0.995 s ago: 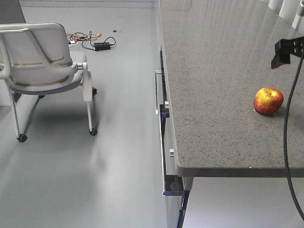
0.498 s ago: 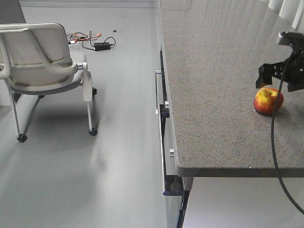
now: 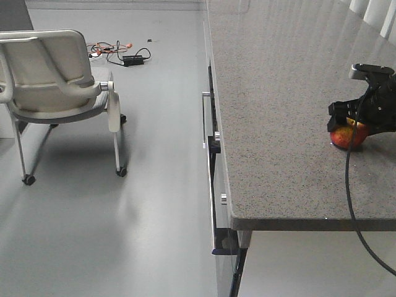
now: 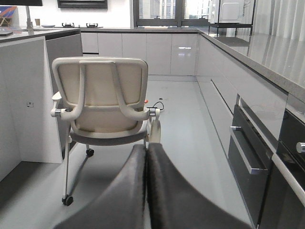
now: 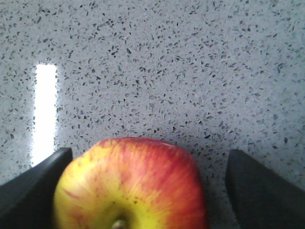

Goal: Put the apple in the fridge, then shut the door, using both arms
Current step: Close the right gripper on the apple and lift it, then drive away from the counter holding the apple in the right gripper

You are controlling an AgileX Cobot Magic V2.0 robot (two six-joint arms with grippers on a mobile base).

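Right pincer [image 3: 354, 121]: spread wide, set low over the apple [image 3: 341, 138] on the speckled worktop [image 3: 278, 93], toward the right of the front view and well back from the front edge. From the wrist camera: one dark finger [image 5: 31, 191] close against the fruit's left flank, possibly touching; the other well clear on the right, with bare stone between. Not yet gripping. Stem end up toward the wrist camera, red and yellow skin, resting on the stone, not lifted.

Left pincer [image 4: 146, 155]: pressed together on nothing, held out over the floor, pointed toward a cream chair [image 4: 100, 95], with dark drawer fronts [image 4: 248, 157] off to one side. Apparently idle.

Step in hand, by judgement: grasping the fruit, the very start of the job. No fridge or door in any view, so placing and closing all lie ahead.

Next move, probably: shift slightly to centre the fruit between the fingers, close gently and evenly across the widest part, then lift straight up. Worth guarding against: rolling or squirting sideways under a one-sided first touch, and bruising from too hard a squeeze.
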